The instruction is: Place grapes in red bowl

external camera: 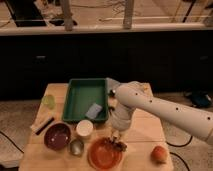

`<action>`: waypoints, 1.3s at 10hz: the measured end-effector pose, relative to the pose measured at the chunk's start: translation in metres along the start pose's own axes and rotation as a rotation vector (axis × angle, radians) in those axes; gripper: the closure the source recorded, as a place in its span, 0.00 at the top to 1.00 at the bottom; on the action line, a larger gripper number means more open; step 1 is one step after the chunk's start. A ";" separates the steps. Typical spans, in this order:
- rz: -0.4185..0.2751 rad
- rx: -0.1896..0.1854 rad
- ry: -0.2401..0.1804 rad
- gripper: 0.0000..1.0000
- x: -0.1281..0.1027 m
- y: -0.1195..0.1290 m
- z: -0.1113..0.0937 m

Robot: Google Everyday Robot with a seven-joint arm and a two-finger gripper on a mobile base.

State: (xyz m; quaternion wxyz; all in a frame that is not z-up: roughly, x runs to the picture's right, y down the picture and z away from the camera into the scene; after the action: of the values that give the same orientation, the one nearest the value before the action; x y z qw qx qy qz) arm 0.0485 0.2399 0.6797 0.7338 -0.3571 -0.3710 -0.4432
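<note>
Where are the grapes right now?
In the camera view, the grapes are low and centre, at the tip of the shut gripper, over the far right rim of the red bowl, left of the orange fruit.

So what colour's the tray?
Green tray, camera view; gripper at the red bowl rim.

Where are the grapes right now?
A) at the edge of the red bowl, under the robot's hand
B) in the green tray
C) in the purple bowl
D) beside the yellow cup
A: the grapes hang from the shut hand, over the red bowl's upper right rim.
</note>
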 end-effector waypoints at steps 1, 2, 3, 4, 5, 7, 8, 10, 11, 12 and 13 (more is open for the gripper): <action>-0.002 0.000 -0.001 0.02 0.000 -0.001 0.000; -0.004 -0.001 0.000 0.02 0.000 -0.002 0.000; -0.005 -0.002 -0.002 0.02 0.000 -0.002 0.001; -0.006 -0.002 -0.001 0.02 0.000 -0.003 0.001; -0.007 -0.003 -0.001 0.02 0.000 -0.003 0.001; -0.009 -0.003 -0.001 0.02 0.000 -0.004 0.001; -0.010 -0.003 -0.001 0.04 0.000 -0.005 0.001; -0.016 -0.005 -0.003 0.08 0.000 -0.006 0.001; -0.016 -0.006 -0.003 0.08 0.000 -0.006 0.001; -0.017 -0.006 -0.003 0.08 0.000 -0.006 0.001; -0.018 -0.006 -0.003 0.08 0.000 -0.007 0.001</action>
State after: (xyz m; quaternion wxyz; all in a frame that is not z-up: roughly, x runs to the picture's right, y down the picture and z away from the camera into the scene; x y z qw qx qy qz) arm 0.0422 0.2384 0.6816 0.7282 -0.3563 -0.3739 -0.4504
